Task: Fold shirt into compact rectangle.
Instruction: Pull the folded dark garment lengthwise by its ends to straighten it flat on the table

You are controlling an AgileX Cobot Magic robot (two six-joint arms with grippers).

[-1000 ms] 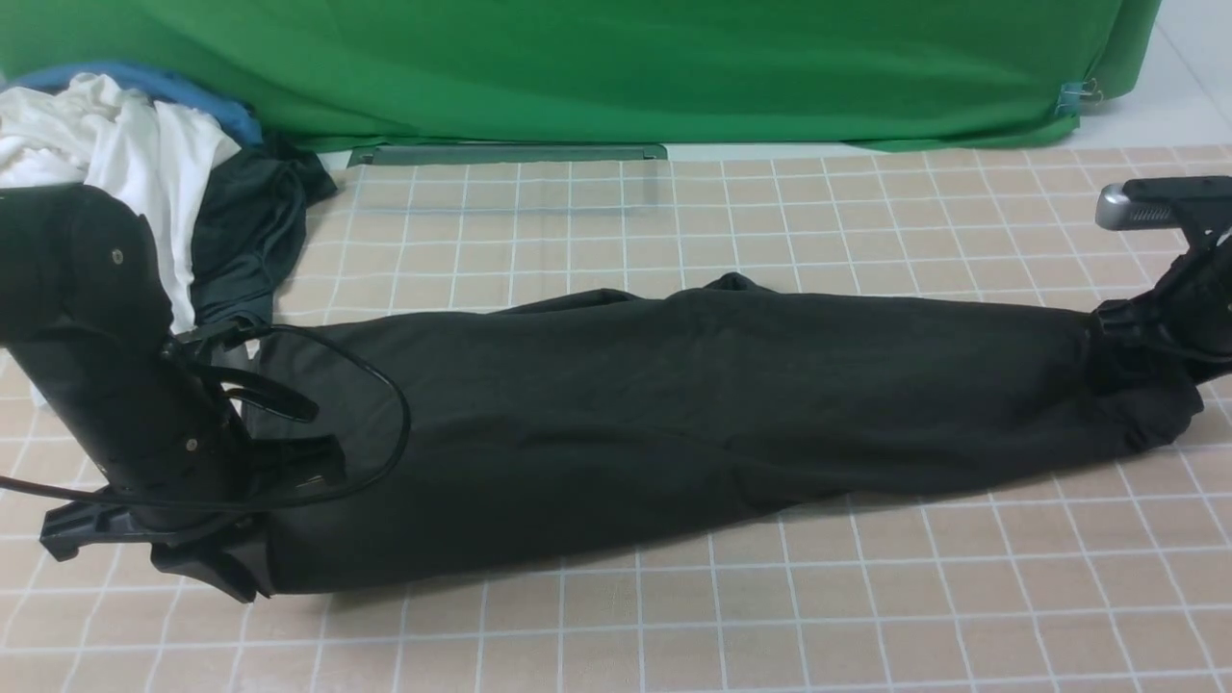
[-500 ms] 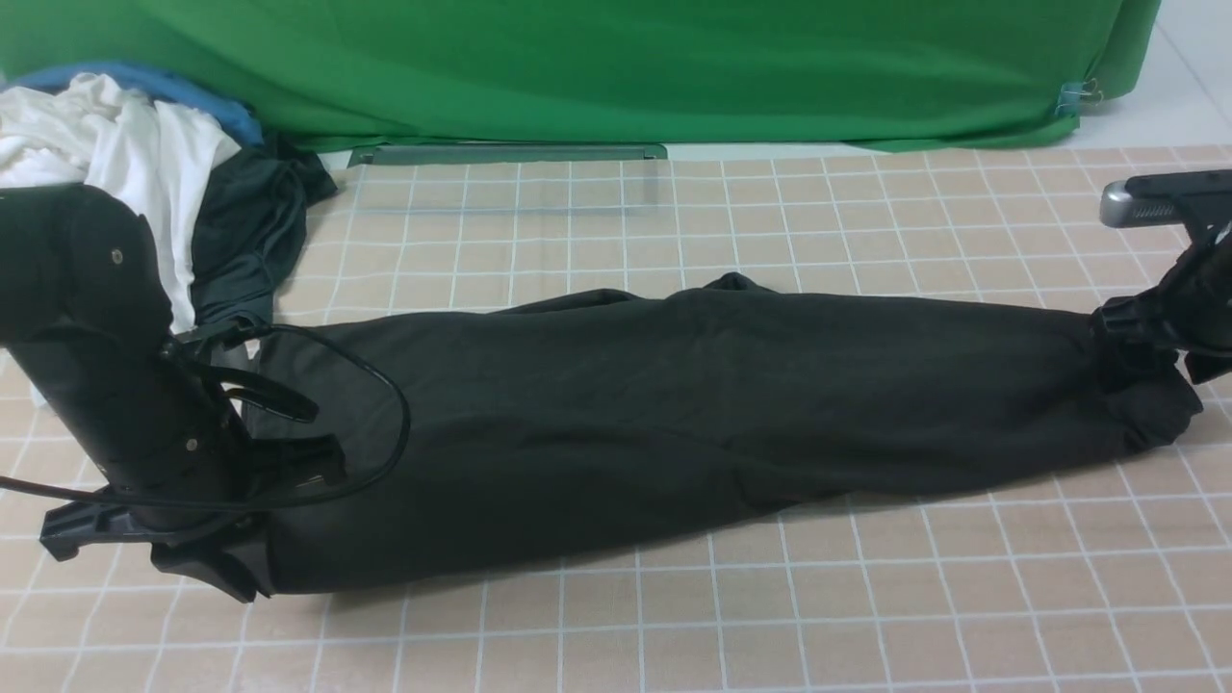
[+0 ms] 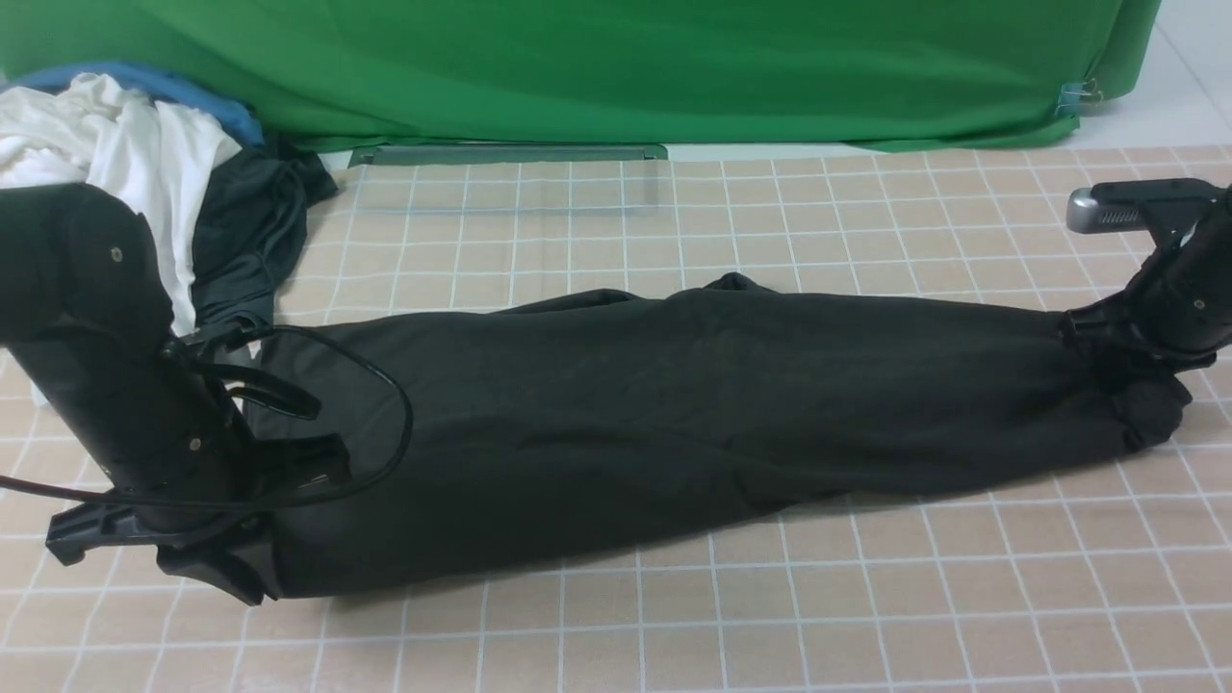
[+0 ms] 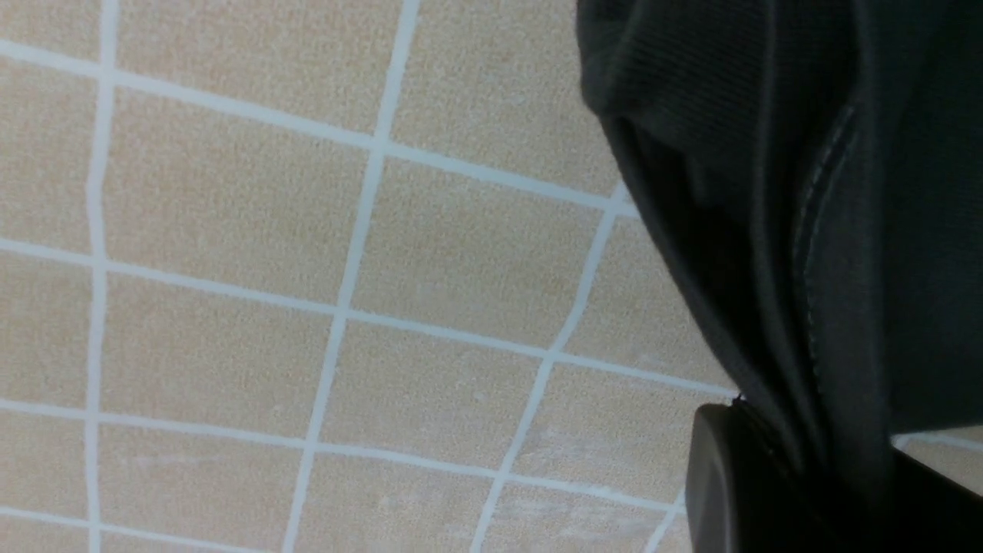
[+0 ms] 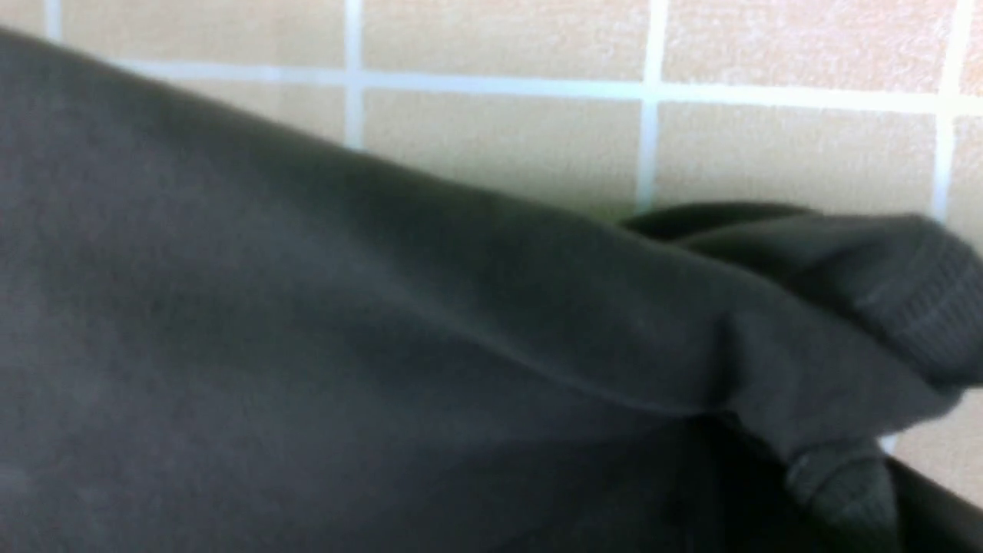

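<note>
Shirt [image 3: 674, 404] lies as a long band across counter [image 3: 866, 597]. Left fingers [image 4: 737, 484] clamp its left end; right fingers [image 3: 1097, 327] pinch the bunched right end. Step, I judge: end-to-end fold. Next needs an even lift across.

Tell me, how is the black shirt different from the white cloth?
The shirt is black; the cloth is white. The shirt lies stretched long across the table; the cloth sits crumpled in a heap at the far left. Both are soft fabric.
</note>
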